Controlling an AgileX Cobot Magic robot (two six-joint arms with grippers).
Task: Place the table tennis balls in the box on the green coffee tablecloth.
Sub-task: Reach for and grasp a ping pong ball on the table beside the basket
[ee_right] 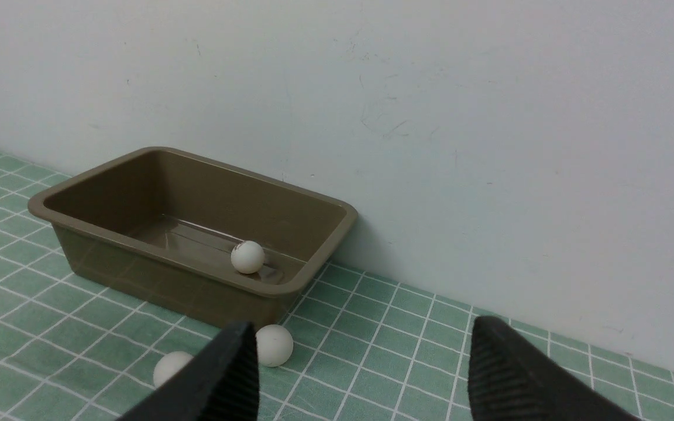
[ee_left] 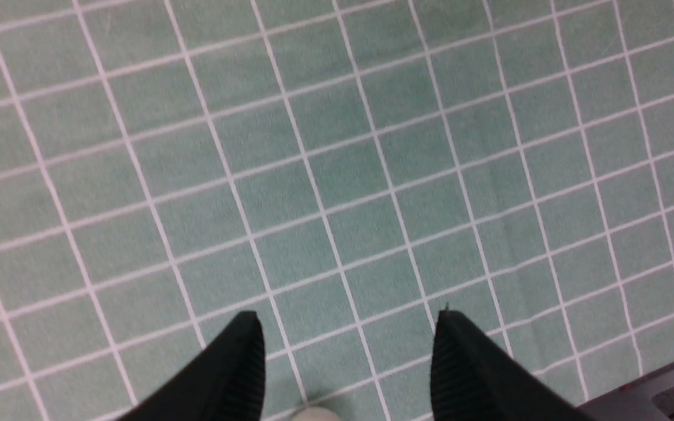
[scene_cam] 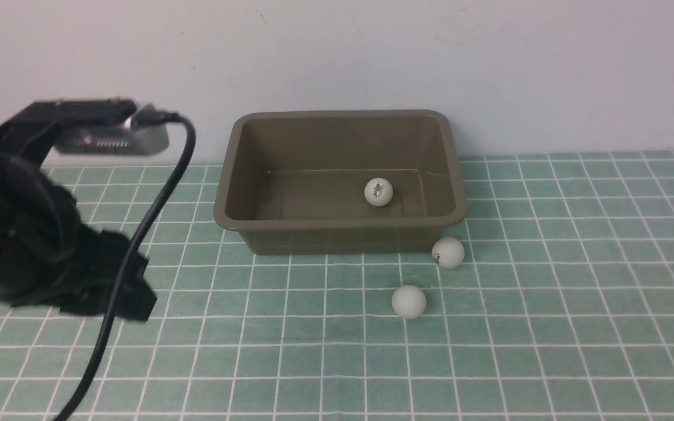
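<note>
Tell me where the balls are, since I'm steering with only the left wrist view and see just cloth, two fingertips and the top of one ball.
Observer: One ball lies inside the box, right of its middle.
Operator: Any left outside?
Observer: Three on the cloth: a second ball beside the box's front right corner, a third ball nearer the robot, and a fourth at the bottom edge of the left wrist view.
Operator: Is the right gripper busy?
Observer: No, the right gripper is open with nothing between its fingers.
</note>
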